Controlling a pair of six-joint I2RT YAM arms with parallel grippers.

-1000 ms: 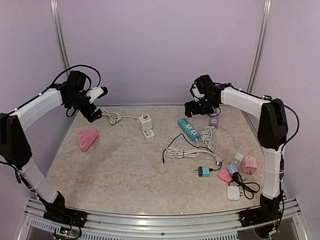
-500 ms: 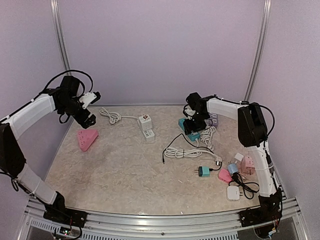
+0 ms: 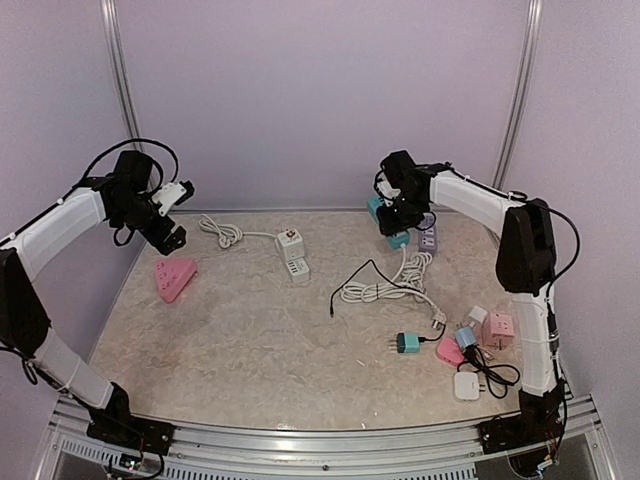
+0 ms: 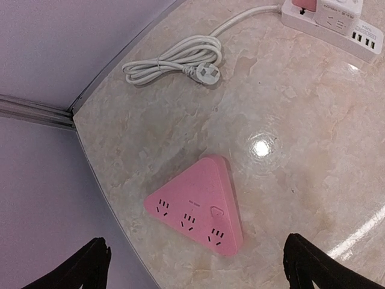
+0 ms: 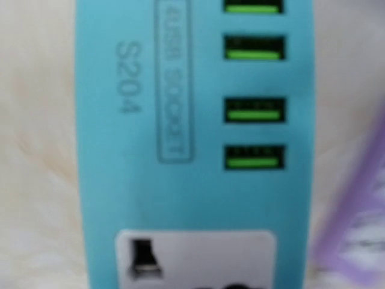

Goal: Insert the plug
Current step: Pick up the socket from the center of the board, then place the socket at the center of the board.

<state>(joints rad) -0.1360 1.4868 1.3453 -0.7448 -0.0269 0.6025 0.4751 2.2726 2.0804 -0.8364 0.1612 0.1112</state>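
Observation:
My right gripper [image 3: 393, 218] is shut on the teal power strip [image 3: 374, 206] and holds it off the table at the back right. That strip [image 5: 192, 120] fills the right wrist view, blurred, with green USB ports and a socket; my fingers do not show there. Its white cable [image 3: 385, 290] trails down to a plug [image 3: 437, 320] on the table. A teal plug adapter [image 3: 407, 343] lies nearby. My left gripper [image 3: 170, 215] hangs open above the pink triangular socket [image 4: 195, 208], fingertips [image 4: 96, 259] wide apart and empty.
A purple strip [image 3: 428, 238] lies just right of the teal one. A white strip [image 3: 292, 255] with a coiled cable [image 3: 222, 232] sits at the back middle. Pink, blue and white adapters [image 3: 497, 328] cluster at the front right. A thin black cable [image 3: 345, 285] crosses the middle.
My right gripper came down on the teal strip, closed on it and carried it up and back, dragging the white cable. The left arm drew slightly left.

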